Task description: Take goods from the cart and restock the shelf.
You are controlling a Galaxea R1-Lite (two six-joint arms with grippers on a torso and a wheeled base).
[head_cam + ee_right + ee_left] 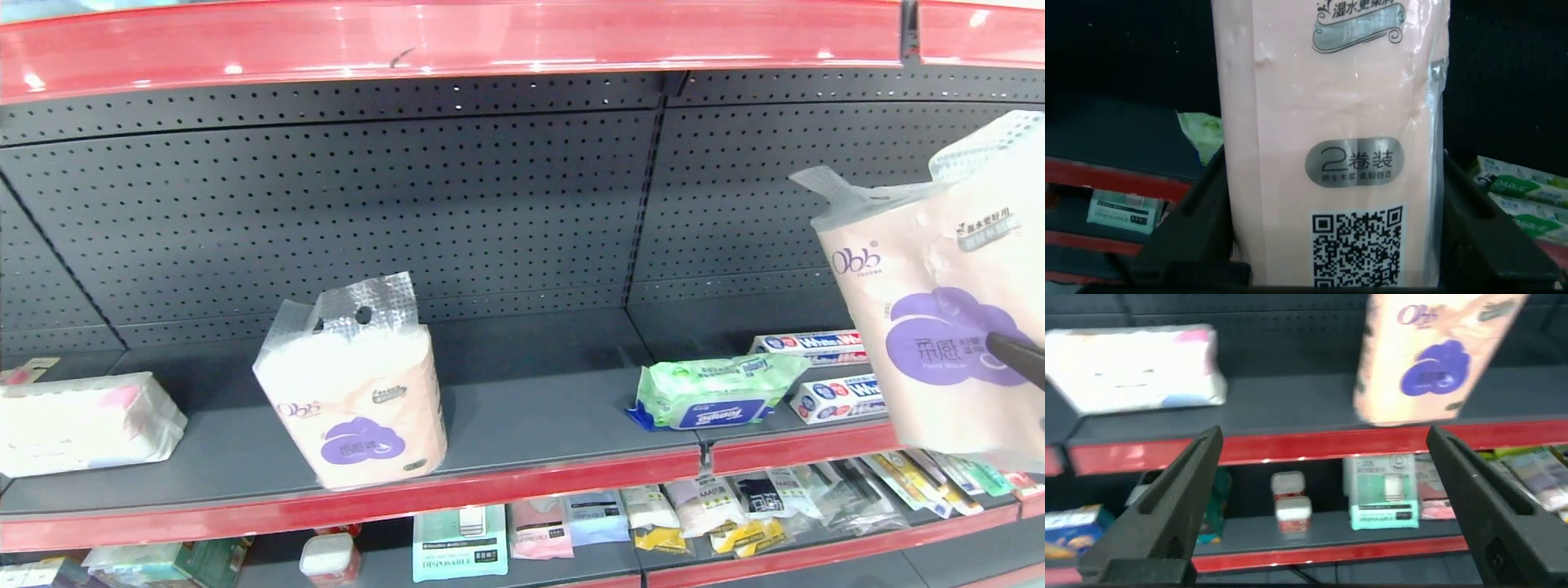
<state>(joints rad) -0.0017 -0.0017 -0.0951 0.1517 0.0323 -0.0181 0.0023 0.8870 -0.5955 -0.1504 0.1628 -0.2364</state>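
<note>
While my right end effector (1335, 163) pinches the squashy tissue pack (931, 269), I fear a slip — short of the shelf (531, 425).

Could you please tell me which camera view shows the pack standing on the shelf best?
The head view: the standing pack is whole there, handle to base, at the shelf's front edge. The left wrist view catches its lower part, top cut off. The right wrist view faces the held pack instead.
</note>
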